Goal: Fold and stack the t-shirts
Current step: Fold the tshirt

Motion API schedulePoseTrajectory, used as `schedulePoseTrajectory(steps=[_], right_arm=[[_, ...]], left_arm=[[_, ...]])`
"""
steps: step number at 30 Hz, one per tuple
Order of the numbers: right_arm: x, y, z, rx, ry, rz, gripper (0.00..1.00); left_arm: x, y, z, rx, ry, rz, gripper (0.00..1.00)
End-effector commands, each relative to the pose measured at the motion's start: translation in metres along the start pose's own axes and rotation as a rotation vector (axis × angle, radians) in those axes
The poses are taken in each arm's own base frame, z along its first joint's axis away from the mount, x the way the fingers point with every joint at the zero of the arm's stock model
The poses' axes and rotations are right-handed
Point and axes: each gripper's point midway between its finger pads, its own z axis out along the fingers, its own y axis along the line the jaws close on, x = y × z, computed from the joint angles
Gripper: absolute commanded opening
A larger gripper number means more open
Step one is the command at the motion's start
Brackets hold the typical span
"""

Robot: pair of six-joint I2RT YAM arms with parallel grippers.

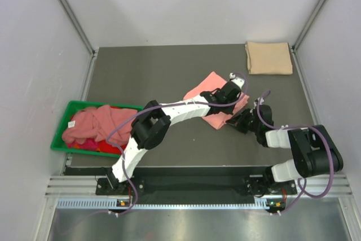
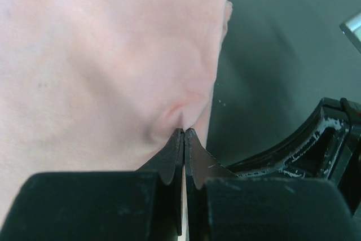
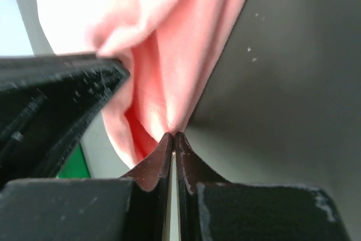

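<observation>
A dark grey, matte bench (image 1: 169,71) sits boxed in on three sides by plain white panels: a back wall (image 1: 192,4), a left wall (image 1: 34,94) and a right wall (image 1: 335,83). A slim metal post (image 1: 67,9) runs along each rear corner. A ribbed aluminium rail (image 1: 186,187) edges the near side, with a brushed steel sheet (image 1: 197,224) beyond it. The light is soft and even.

Even, bright light; wrist close-ups softly blurred.
</observation>
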Motion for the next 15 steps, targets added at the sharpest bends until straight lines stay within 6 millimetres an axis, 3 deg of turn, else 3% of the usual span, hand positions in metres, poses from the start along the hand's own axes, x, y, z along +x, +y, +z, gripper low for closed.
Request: schedulePoseTrajectory(steps=[1, 9, 12, 13, 15], right_arm=[[-0.008, 0.022, -0.001, -0.092, -0.069, -0.019, 0.0], [0.0, 0.036, -0.004, -0.168, -0.109, 0.017, 0.0], [0.009, 0.032, -0.003, -0.147, -0.102, 0.021, 0.01], [0.01, 0.032, -0.005, -0.151, -0.104, 0.024, 0.03], [0.008, 0.026, -0.011, -0.141, -0.129, 0.03, 0.19]], left_arm=[[-0.036, -0.025, -0.029, 0.098, -0.12, 0.012, 0.0], [-0.03, -0.032, -0.031, 0.12, -0.114, 0.04, 0.0], [-0.028, -0.04, -0.036, 0.142, -0.116, 0.058, 0.0], [-0.022, -0.041, -0.037, 0.142, -0.101, 0.071, 0.0], [-0.01, -0.041, -0.036, 0.149, -0.06, 0.088, 0.0]])
